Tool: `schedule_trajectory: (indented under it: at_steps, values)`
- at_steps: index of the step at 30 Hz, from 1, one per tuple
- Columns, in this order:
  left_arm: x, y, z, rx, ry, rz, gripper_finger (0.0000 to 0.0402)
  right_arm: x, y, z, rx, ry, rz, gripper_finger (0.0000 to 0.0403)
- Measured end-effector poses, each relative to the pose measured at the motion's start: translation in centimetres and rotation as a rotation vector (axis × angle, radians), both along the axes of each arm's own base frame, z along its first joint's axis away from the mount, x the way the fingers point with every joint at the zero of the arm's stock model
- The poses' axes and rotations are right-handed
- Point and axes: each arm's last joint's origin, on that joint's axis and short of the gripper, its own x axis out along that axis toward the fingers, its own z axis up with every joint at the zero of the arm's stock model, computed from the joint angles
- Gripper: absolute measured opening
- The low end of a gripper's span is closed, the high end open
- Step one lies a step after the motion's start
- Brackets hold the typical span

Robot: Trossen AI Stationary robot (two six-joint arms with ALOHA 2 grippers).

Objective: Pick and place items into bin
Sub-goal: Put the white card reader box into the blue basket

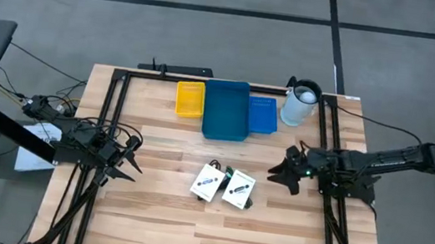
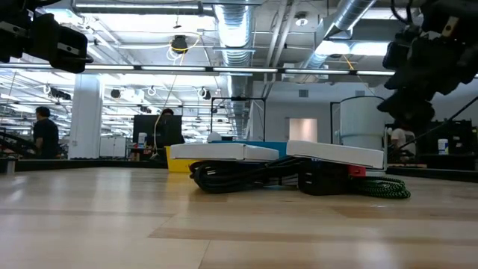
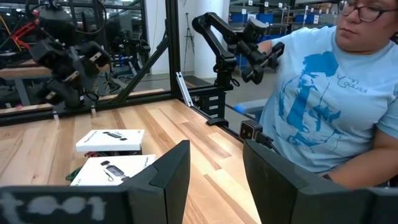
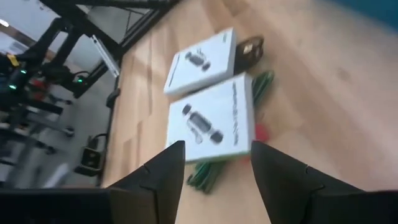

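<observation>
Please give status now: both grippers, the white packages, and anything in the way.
Left gripper open, empty, left of packages. Right gripper open, empty, aimed at the two white packages mid-table, none binned yet. Blue bin behind. Black and green cords under packages.

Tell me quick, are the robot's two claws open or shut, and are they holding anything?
Left gripper: open, holding nothing, waiting at the table's left edge.
Right gripper: open, holding nothing, to the right of the white packages.
</observation>
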Motion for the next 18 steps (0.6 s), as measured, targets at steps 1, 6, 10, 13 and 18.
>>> schedule_trajectory:
  at_steps: [1, 6, 10, 13, 18]
  values:
    - [0.0, 0.0, -0.01, 0.0, 0.001, 0.001, 0.0139, 0.06, 0.03, -0.07, 0.023, 0.01, -0.006, 0.0176]
    - [0.0, 0.0, -0.01, 0.0, 0.0, 0.0, 0.0139, 0.22, -0.02, -0.29, 0.082, 0.042, -0.063, 0.0177]
    - [0.0, 0.0, -0.01, 0.001, 0.0, 0.001, 0.0139, 0.27, -0.14, -0.36, 0.105, 0.051, -0.126, 0.0177]
    - [0.0, 0.0, 0.0, 0.0, 0.0, 0.0, 0.0139, 0.27, -0.17, -0.35, 0.11, 0.051, -0.14, 0.0175]
    - [0.0, 0.0, -0.01, 0.003, -0.001, 0.0, 0.0139, 0.27, -0.16, -0.35, 0.113, 0.052, -0.137, 0.017]
